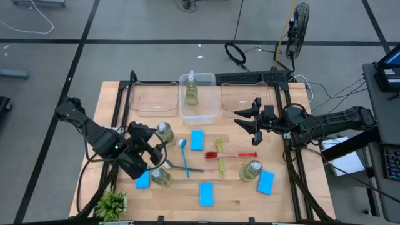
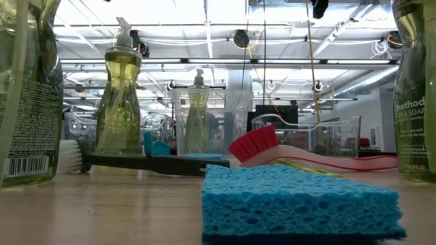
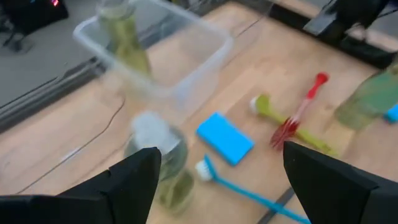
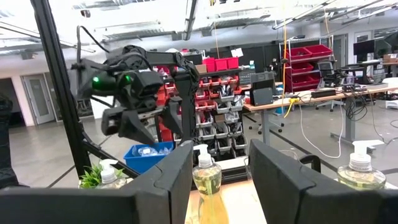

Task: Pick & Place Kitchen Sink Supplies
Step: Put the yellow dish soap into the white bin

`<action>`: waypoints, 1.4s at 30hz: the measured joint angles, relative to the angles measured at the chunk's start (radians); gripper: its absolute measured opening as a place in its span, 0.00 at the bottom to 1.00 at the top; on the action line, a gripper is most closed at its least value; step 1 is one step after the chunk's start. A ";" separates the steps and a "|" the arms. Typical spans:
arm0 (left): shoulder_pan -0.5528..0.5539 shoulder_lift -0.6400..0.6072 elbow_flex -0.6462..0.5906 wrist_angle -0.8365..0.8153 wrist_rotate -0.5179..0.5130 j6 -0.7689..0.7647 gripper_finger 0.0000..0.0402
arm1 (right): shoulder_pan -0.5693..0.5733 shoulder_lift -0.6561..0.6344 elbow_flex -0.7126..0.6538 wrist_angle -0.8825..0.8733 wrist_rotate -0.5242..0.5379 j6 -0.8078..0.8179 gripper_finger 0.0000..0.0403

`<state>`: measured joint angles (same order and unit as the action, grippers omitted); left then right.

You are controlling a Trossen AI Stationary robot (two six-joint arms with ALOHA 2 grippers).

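Bottles sit across the desk [image 1: 119,94] in the high view: one in the middle bin [image 1: 199,109], three outside. Left end effector [image 1: 152,152] hangs apart near a bottle [image 1: 165,132]. Right end effector [image 4: 219,180], in its wrist view, stands partly apart, empty.
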<state>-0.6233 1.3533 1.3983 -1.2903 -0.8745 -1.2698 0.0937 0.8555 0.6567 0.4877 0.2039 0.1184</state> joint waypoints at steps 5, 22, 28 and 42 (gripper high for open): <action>-0.008 0.000 0.000 -0.153 0.021 -0.135 0.83 | 0.000 0.000 0.000 0.000 0.001 0.000 0.36; -0.081 0.002 -0.237 -0.196 0.047 -0.409 0.83 | 0.000 0.000 0.000 0.000 0.003 0.000 0.36; -0.091 0.003 -0.296 -0.167 -0.016 -0.495 0.83 | 0.000 0.000 0.000 0.000 0.003 0.000 0.36; 0.008 0.003 -0.296 -0.025 -0.165 -0.246 0.83 | 0.000 0.000 0.000 0.001 0.004 0.000 0.36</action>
<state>-0.6153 1.3560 1.1027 -1.3151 -1.0397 -1.5155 0.0933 0.8555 0.6567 0.4889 0.2076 0.1184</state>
